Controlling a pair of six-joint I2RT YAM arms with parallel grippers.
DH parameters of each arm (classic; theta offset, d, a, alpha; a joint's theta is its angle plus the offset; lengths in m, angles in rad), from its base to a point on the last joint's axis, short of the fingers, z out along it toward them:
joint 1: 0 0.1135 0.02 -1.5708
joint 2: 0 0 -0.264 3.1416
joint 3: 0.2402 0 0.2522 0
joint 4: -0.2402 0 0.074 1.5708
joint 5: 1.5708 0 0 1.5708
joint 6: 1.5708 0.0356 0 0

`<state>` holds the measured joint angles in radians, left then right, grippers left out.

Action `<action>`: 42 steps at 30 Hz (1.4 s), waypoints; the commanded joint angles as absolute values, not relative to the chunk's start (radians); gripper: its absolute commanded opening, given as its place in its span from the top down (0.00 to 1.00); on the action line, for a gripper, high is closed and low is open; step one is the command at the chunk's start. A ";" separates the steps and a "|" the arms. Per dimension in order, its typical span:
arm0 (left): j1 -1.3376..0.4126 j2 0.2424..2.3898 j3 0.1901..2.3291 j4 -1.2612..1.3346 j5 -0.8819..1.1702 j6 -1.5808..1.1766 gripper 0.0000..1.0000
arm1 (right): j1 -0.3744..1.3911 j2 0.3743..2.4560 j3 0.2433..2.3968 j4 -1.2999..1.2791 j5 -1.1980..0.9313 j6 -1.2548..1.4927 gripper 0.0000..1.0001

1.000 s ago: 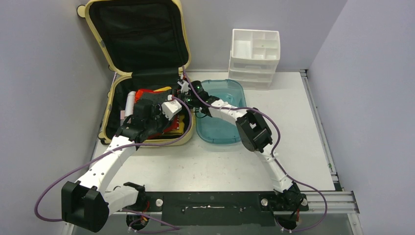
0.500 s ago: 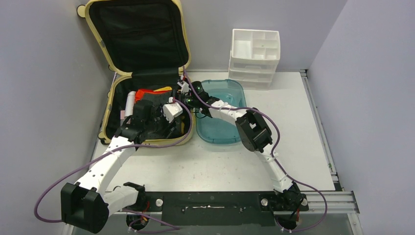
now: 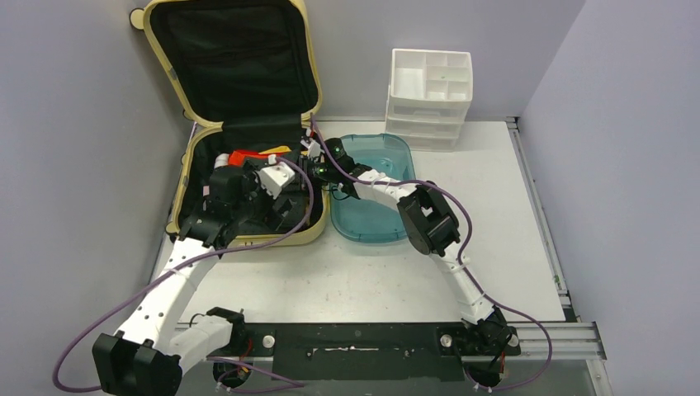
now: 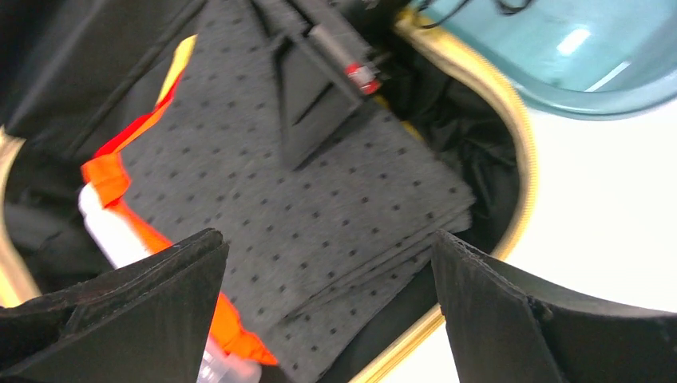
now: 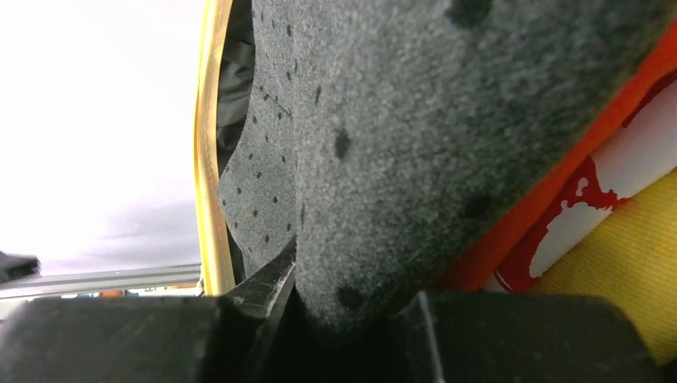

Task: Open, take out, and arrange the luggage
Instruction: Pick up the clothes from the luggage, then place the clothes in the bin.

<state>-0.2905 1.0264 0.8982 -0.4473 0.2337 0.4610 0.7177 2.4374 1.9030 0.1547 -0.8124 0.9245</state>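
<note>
The pale-yellow luggage (image 3: 186, 177) lies open at the back left, its black-lined lid propped against the wall. Inside is a folded grey dotted cloth (image 4: 319, 199) on top of an orange item (image 4: 112, 171) and a white bottle (image 4: 112, 231). My left gripper (image 4: 326, 238) hovers open over the cloth's near edge, holding nothing; from above it (image 3: 285, 196) is over the case's right half. My right gripper (image 5: 351, 287) is shut on the right edge of the grey cloth (image 5: 415, 120), reaching in over the case's right rim (image 3: 312, 165).
A teal plastic tray (image 3: 376, 206) sits right beside the case, under the right arm. A white drawer organizer (image 3: 429, 95) stands at the back against the wall. Red-and-white packaging (image 5: 607, 199) and yellow fabric (image 5: 623, 295) lie under the cloth.
My left gripper has opened, letting go of the case's contents, and drawn back to the left. My right gripper has closed on the grey cloth's edge.
</note>
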 commanded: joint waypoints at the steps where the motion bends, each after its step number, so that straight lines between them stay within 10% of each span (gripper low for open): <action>1: -0.252 0.956 0.919 -0.455 0.058 0.420 0.03 | 0.719 2.351 1.916 0.123 -0.828 0.861 1.00; 42: 0.104 0.694 0.581 -0.473 0.147 0.453 0.03 | 0.378 2.133 1.756 -0.514 -0.893 0.224 1.00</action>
